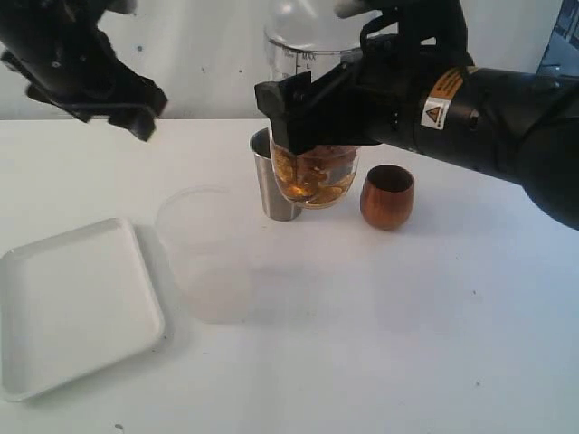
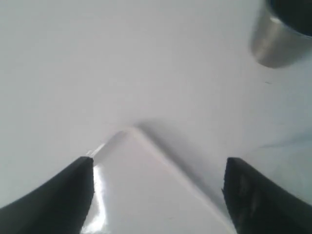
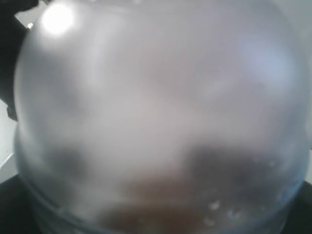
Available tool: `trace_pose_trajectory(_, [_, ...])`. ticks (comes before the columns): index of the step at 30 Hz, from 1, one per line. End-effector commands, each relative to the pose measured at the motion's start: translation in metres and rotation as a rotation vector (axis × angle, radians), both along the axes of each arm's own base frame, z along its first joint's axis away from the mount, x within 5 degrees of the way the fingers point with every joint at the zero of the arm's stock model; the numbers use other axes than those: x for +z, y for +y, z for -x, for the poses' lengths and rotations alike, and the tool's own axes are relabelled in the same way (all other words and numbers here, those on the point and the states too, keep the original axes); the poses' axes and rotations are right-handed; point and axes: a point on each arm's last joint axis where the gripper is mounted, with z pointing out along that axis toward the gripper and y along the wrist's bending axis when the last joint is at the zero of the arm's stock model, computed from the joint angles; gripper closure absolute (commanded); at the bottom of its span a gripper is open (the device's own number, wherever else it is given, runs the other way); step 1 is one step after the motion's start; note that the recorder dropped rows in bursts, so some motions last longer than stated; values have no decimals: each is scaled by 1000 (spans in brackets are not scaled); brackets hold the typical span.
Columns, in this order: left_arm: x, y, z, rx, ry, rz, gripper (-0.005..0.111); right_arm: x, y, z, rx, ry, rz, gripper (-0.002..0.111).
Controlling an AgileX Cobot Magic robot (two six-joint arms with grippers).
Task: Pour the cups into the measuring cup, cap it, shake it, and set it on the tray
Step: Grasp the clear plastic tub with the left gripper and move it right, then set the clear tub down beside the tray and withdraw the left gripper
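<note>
Tech 1: White tabletop (image 1: pixel 407 344), plain white wall behind. Report tray (image 1: pixel 72 307) and measuring cup (image 1: pixel 312 176).

Tech 2: Tray: flat white plastic with low rim and rounded corners, lying at the tabletop's near left. Measuring cup: clear plastic cylinder, long axis vertical, upright, amber liquid in its base. No contact with the tabletop.

Tech 1: Fingers?

Tech 2: Right gripper (image 1: pixel 312 117): fingers clamped on the measuring cup at mid-height, one on each side. Left gripper (image 1: pixel 136 113): fingers (image 2: pixel 63 200) spread wide, empty, above a tray corner.

Tech 1: Remaining items?

Tech 2: Frosted cup (image 1: pixel 204 253) beside the tray. Tapered steel tumbler (image 1: pixel 270 185) just beside the measuring cup. Rounded wooden cup (image 1: pixel 387 194) stands apart.
</note>
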Motion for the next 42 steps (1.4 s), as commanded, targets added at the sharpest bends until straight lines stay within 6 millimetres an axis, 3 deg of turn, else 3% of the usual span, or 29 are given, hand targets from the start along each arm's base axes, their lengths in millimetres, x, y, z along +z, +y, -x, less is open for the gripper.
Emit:
trace_pose_trajectory(1, [1,36,1,288,20,-165,37,13,0,1,10,-81,-47,108])
trace_pose_trajectory(8, [-67,56,-6,307,167,-210,39,13,0,1,10,-81,-47,108])
trace_pose_trajectory(12, [-113,64,-14,395,221,-140,54,13,0,1,10,-81,-47,108])
trace_pose_trajectory(15, [-136,65,-17,387,250,-142,65,13,0,1,10,-81,-47,108])
trace_pose_trajectory(18, [-152,58,-22,362,269,-107,85,13,0,1,10,-81,-47,108])
trace_pose_trajectory(21, [-166,47,-26,300,288,-18,105,13,0,1,10,-81,-47,108])
trace_pose_trajectory(22, [-170,43,-28,275,290,15,107,13,0,1,10,-81,-47,108])
trace_pose_trajectory(42, [-190,21,-46,174,210,212,107,13,0,1,10,-79,-46,108])
